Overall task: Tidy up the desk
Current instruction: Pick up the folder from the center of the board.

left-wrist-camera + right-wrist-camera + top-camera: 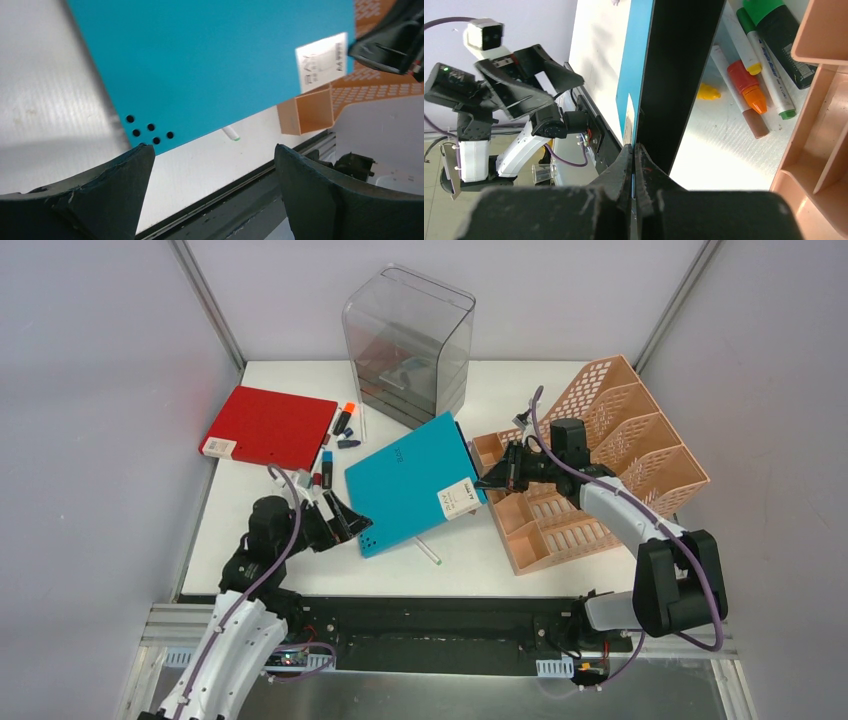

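Note:
On the white desk [300,565] a teal folder [410,480] is tilted up, its far right edge raised. My right gripper [487,480] is shut on that edge beside the white label; in the right wrist view the jaws [634,147] pinch the thin teal cover [636,60]. My left gripper [345,525] is open at the folder's near left corner, by the punched holes. In the left wrist view its fingers [212,150] stand wide apart over bare desk [200,170], below the teal folder [210,65], and nothing is between them.
A red folder [268,425] lies at the back left, with loose pens [335,440] beside it. A clear grey drawer box [408,345] stands at the back. A peach file rack [600,470] lies on the right. Markers [764,60] lie under the raised folder. A white pen [428,552] sits near the front edge.

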Available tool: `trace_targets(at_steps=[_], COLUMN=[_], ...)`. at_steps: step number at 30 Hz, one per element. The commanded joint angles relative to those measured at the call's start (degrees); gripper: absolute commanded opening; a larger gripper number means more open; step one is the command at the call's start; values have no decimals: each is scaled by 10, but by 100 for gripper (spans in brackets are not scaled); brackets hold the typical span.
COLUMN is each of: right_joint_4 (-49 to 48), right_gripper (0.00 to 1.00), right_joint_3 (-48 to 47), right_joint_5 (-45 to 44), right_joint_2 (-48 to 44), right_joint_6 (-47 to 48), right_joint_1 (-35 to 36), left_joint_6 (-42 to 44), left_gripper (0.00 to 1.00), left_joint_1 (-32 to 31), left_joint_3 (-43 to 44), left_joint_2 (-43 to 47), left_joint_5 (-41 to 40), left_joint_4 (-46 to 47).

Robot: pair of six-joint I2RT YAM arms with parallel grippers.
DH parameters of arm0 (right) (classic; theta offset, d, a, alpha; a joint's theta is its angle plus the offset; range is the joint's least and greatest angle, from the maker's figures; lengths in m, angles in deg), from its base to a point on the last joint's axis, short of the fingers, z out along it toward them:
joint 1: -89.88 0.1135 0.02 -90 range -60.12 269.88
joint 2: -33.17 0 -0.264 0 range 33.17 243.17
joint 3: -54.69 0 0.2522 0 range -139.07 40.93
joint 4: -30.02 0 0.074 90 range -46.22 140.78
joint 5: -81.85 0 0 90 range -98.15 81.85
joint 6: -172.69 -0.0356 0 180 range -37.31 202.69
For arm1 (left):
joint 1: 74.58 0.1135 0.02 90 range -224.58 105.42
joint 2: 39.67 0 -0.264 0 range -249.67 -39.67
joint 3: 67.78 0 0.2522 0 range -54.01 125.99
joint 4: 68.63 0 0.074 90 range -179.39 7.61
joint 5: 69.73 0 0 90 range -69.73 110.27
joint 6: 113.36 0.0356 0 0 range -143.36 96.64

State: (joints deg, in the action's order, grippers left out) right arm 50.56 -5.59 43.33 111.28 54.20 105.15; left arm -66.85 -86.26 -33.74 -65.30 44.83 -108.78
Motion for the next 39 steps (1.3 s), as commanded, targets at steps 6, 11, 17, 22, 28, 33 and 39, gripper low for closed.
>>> trace_targets(at_steps=[6,11,17,22,28,33,39], right_joint_4=[-48,-52,-61,-66,-80,-84,-100], right_gripper=[0,0,0,0,0,0,0], right_joint_3=[-5,-3,-1,2,4,4,10], right_joint_5=[16,19,28,34,39,43,53], right_joint_2=[2,0,-1,-1,-2,-5,-11], right_joint_6=[-7,-4,-10,-13,-16,-17,-26], right_joint_1=[-3,-5,-5,-6,-6,-6,-6], left_joint_6=[127,307,547,627,689,709,744], left_gripper=[94,95,98,98,91,80,77], left_joint_1=[-205,-496,-650,-651,-650,-650,-650], left_joint_3=[103,198,250,242,218,219,220], left_joint_2=[-92,-218,-438,-561,-607,-650,-721], left_joint_5=[-106,-406,-689,-798,-847,-874,-923], left_joint_4=[96,108,215,353,479,502,558])
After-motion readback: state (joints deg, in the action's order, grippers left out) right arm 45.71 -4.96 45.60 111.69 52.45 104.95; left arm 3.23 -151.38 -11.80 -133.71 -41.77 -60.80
